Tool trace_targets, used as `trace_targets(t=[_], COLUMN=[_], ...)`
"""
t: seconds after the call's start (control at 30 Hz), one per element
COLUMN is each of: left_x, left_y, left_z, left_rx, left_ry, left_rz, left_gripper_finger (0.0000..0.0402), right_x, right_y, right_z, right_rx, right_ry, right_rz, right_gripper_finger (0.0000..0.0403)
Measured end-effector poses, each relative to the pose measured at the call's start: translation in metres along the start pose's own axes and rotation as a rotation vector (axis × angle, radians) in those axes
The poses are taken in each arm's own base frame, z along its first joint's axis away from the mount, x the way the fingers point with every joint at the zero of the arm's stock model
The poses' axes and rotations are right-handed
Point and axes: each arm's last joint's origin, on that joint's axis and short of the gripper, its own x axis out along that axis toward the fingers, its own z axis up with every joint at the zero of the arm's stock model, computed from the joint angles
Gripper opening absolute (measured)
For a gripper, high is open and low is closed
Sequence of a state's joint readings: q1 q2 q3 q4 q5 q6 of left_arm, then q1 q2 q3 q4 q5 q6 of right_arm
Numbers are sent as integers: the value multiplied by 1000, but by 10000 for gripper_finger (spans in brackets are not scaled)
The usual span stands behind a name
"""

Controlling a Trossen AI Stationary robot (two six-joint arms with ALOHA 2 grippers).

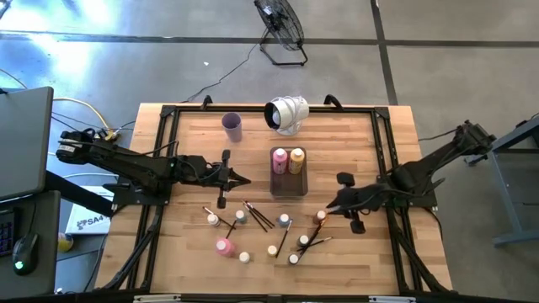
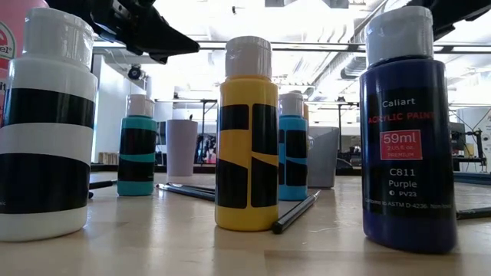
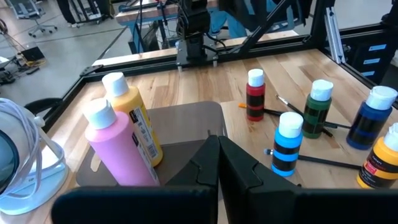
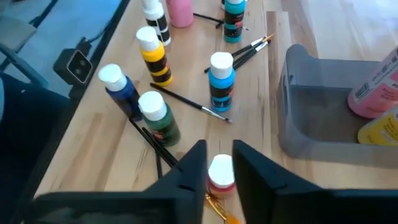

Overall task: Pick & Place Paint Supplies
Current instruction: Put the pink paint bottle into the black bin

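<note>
Pale wooden bench (image 1: 168,252), high view: grey tray (image 1: 288,182) at centre holds a pink bottle (image 1: 280,158) and a yellow bottle (image 1: 296,158) side by side. A lilac cup (image 1: 232,126) stands behind it. Small capped bottles and dark paintbrushes (image 1: 257,215) lie scattered across the front of the bench. The left arm reaches in well above the bench from the left edge, its left gripper (image 1: 238,179) just left of the tray. The right arm stretches in from the right edge, its right gripper (image 1: 327,208) directly over a red bottle (image 1: 321,216).

Low view: a yellow bottle (image 2: 246,138), a purple bottle (image 2: 407,130) and a white bottle (image 2: 46,123) stand upright, with a dark brush (image 2: 295,212) lying between them.

Left wrist view: fingers (image 3: 239,168) pressed together, gripping nothing, pointing at the tray's near wall.

Right wrist view: fingers (image 4: 191,165) parted on either side of the red bottle's white cap; contact cannot be told.
</note>
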State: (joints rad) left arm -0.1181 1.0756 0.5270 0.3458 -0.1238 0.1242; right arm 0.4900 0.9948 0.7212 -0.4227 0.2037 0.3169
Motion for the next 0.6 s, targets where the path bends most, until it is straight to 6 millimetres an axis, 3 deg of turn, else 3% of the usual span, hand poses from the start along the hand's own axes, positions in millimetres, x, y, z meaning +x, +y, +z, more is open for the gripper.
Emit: trace_targets(t=[0.3, 0.6], left_x=[0, 0], left_y=[0, 0], left_z=[0, -1], left_rx=[0, 1], left_ry=[0, 5], left_rz=[-2, -2], left_gripper_finger=[0, 0], right_x=[14, 14], right_y=[1, 1], right_z=[-2, -2], right_rx=[-7, 14], right_ry=[36, 35], right_rz=[-45, -45], right_gripper_finger=[197, 207])
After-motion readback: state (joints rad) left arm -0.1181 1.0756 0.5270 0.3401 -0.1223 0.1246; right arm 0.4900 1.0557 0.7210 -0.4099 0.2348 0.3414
